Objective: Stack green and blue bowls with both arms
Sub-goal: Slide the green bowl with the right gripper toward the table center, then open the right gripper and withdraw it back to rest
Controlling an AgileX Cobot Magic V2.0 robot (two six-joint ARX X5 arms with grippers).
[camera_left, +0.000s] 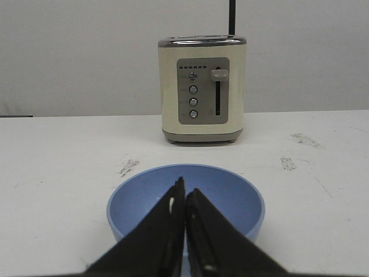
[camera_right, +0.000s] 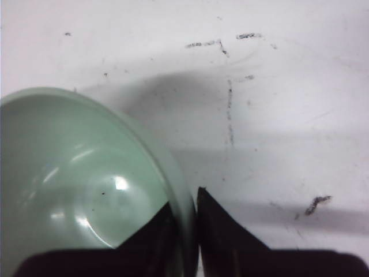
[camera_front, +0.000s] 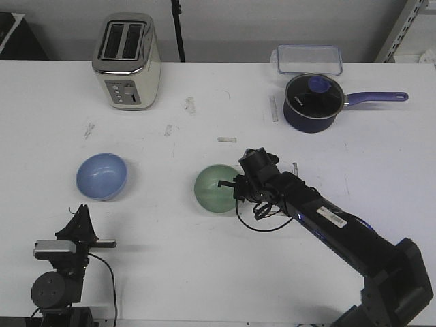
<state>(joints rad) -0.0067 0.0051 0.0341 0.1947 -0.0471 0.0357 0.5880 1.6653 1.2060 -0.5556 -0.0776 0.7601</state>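
The green bowl [camera_right: 81, 184] is pinched at its rim by the right gripper [camera_right: 185, 231], one finger inside. The blue bowl [camera_left: 185, 202] lies directly ahead of the left gripper [camera_left: 184, 231], whose fingers are pressed together.

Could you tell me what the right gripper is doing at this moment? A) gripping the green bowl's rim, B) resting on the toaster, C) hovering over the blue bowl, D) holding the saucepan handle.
A: in the right wrist view one finger of the right gripper is inside the green bowl and the other outside, pinching its rim.
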